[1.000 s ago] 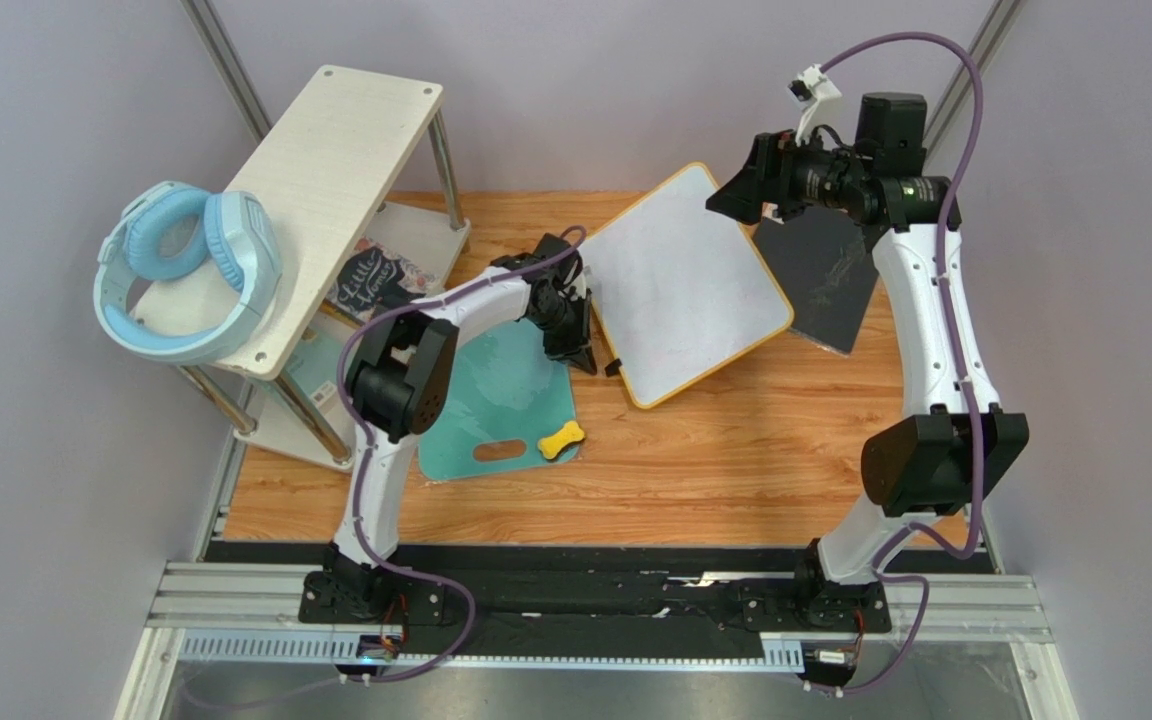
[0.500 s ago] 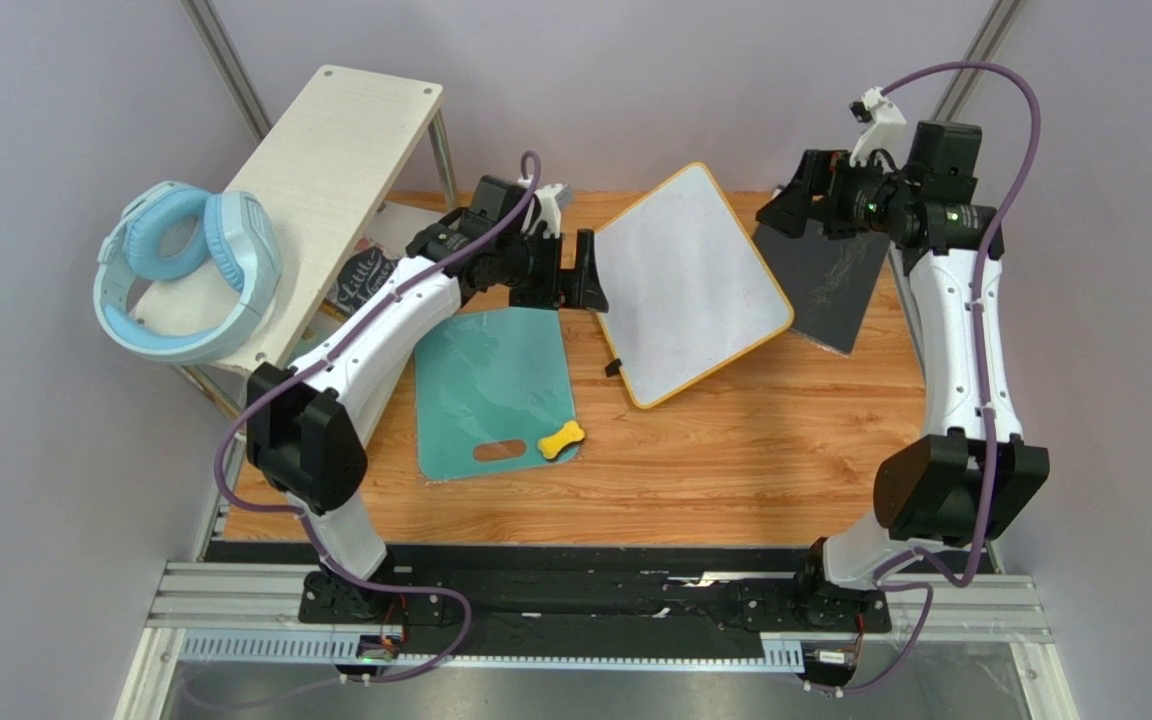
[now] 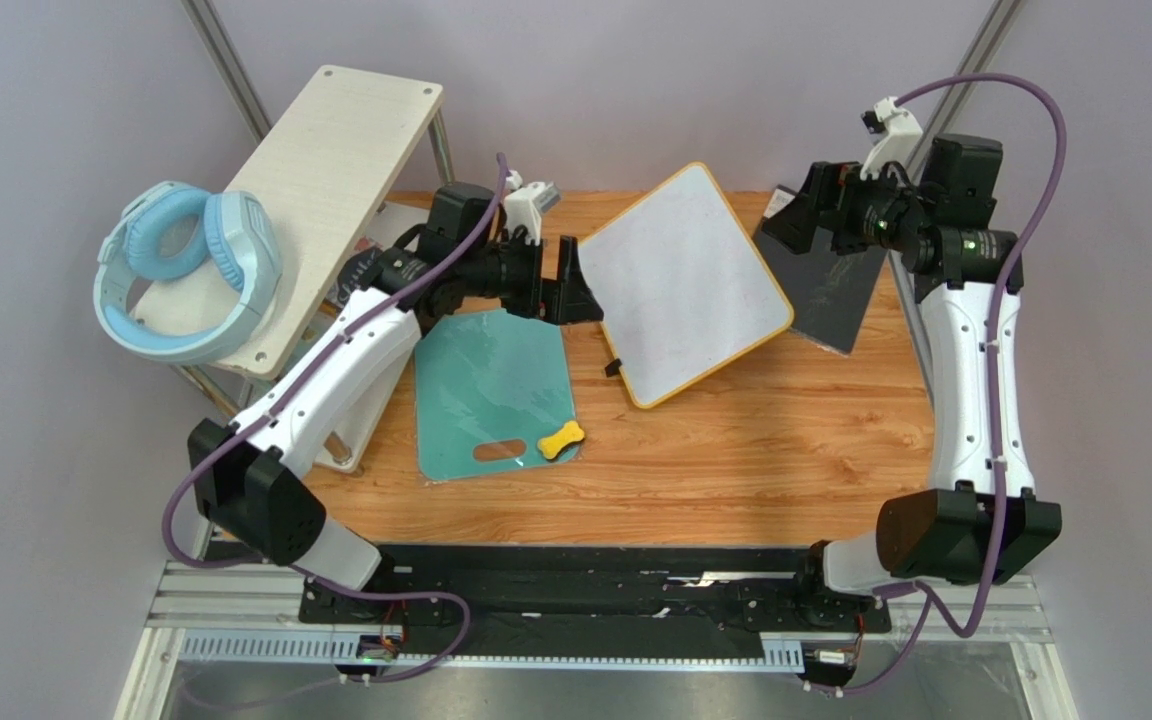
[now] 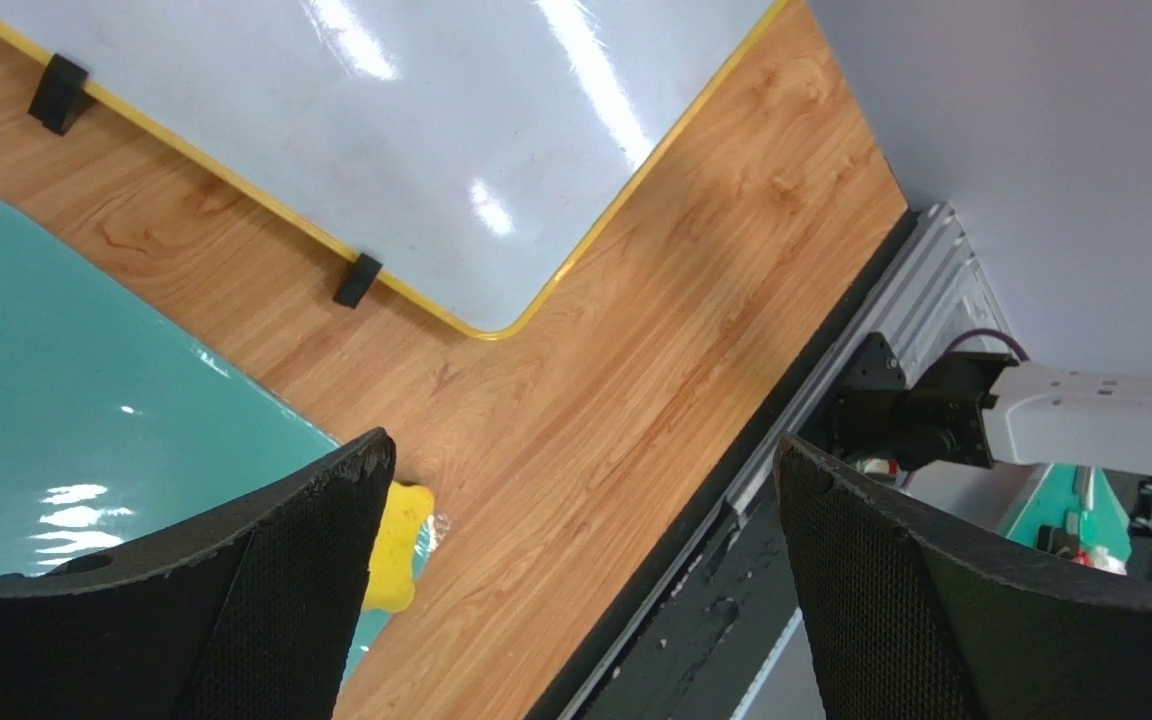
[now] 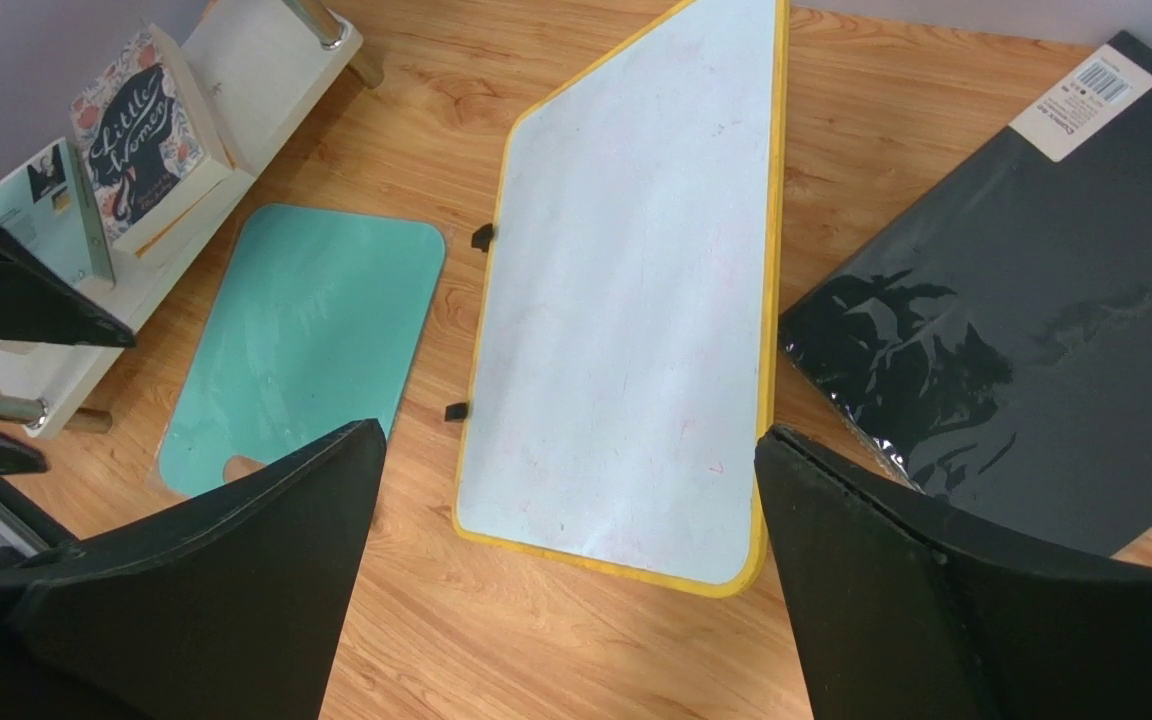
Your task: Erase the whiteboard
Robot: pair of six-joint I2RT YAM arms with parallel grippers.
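The whiteboard (image 3: 683,282) lies tilted on the wooden table, yellow-framed, its white face blank apart from faint pinkish smudges. Both wrist views show it too: the whiteboard (image 4: 432,120) under the left camera and the whiteboard (image 5: 627,300) under the right. My left gripper (image 3: 572,285) hovers just off the board's left edge, open, with nothing between its fingers; in its own view the left gripper (image 4: 582,450) frames bare table. My right gripper (image 3: 781,225) is raised beyond the board's far right corner, open and empty; the right gripper (image 5: 567,438) looks down on the board's near end.
A teal cutting board (image 3: 492,390) with a small yellow bone-shaped piece (image 3: 560,440) lies left of the whiteboard. A dark grey panel (image 3: 830,293) lies to its right. A pale shelf unit (image 3: 319,165) with blue headphones (image 3: 184,270) stands at the back left, with a book (image 5: 139,135) on its lower level.
My left gripper has risen off the teal board, swung toward the back and gone from shut to open. My right gripper has drawn back to the right and opened wider.
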